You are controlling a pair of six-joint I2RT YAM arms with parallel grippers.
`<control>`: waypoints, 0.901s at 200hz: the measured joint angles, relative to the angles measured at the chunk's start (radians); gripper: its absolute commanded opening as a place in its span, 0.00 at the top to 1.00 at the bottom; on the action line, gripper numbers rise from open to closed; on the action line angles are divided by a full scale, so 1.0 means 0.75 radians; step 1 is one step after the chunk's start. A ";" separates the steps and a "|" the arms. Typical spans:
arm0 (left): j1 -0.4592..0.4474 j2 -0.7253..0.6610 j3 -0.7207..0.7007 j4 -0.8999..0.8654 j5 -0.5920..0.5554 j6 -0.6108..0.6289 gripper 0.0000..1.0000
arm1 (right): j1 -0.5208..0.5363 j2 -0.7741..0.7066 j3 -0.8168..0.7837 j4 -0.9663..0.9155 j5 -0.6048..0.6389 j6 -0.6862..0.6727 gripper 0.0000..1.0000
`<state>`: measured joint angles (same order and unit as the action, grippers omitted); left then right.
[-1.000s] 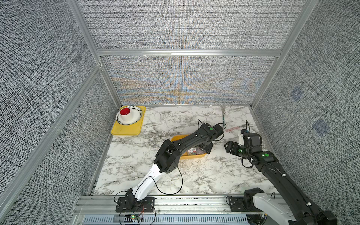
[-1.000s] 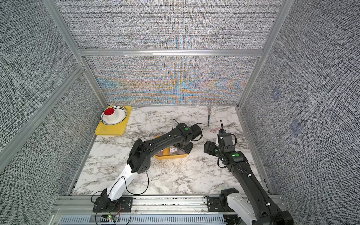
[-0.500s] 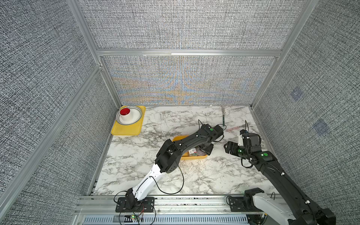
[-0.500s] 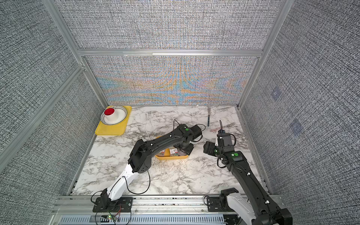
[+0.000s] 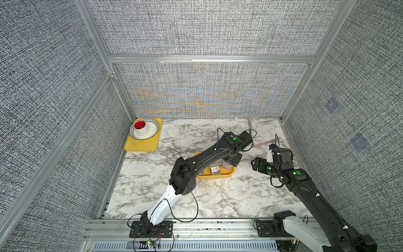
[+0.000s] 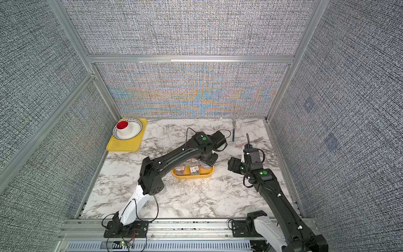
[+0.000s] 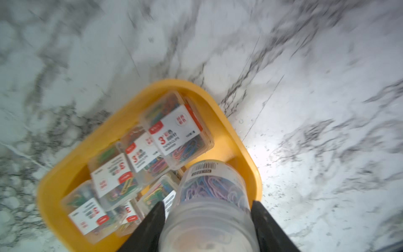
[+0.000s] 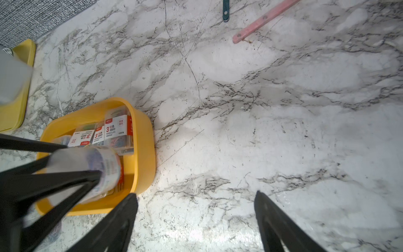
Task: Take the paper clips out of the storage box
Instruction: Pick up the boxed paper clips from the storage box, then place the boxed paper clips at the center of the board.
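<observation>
Grip: pinched round tub [image 7: 212, 189] in left claw [image 7: 207, 202] over storage box [image 7: 224, 131], labelled packs [image 7: 176, 131] inside; spread right claw [image 8: 196, 194] at its three o'clock over marble [image 8: 283, 109]. Saw pinch in wrist views only, hidden under arm [image 5: 209, 155] from above. Walled in grey fabric [image 5: 196, 32].

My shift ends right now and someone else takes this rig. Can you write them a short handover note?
Left gripper: shut on a round tub of clips, over the storage box, not clear of it.
Right gripper: open, empty, above the table beside the box.
Several rectangular boxes of clips lie inside the storage box.
Done: no pack shows plainly out on the table; the left arm hides part of it.
Left: set the tub down outside, then take out the rest.
</observation>
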<state>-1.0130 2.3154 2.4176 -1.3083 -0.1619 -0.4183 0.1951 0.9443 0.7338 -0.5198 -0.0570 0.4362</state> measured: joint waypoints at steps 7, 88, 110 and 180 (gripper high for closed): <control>0.000 -0.039 0.028 -0.014 -0.021 0.004 0.48 | 0.000 0.000 0.010 -0.004 -0.003 0.001 0.13; -0.013 -0.981 -1.033 -0.066 -0.141 -0.133 0.52 | 0.006 -0.012 0.040 -0.009 -0.049 0.055 0.14; -0.069 -1.293 -1.495 -0.035 -0.123 -0.319 0.52 | 0.012 -0.008 0.033 0.003 -0.061 0.068 0.14; -0.261 -1.793 -2.288 0.166 -0.030 -0.904 0.54 | 0.057 0.031 0.035 0.018 -0.057 0.113 0.15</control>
<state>-1.2087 0.9707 0.7017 -1.1839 -0.1844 -1.0962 0.2379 0.9672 0.7601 -0.5060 -0.1001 0.5209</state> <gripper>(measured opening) 0.614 0.853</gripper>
